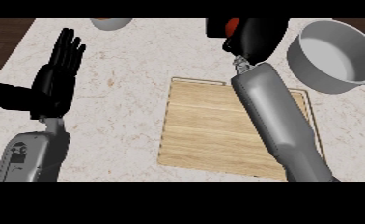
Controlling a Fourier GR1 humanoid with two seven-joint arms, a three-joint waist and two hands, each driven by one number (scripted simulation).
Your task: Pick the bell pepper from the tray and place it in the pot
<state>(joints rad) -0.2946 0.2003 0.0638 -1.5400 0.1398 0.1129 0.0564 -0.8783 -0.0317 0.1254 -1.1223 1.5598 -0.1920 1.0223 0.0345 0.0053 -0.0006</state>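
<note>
My right hand [251, 35] is at the top centre of the head view, beyond the far edge of the wooden tray [206, 131]. Its fingers are curled round a red bell pepper [232, 24], of which only a small red patch shows past the black hand. The grey pot [329, 56] stands at the right, just to the right of that hand, with its inside bare. My left hand [58, 73] rests open at the left, fingers pointing up, away from the tray.
A small bowl [110, 23] shows partly at the counter's far edge, top left. The marble counter ends in a dark strip at the far left. My right forearm [278, 121] lies across the tray's right side.
</note>
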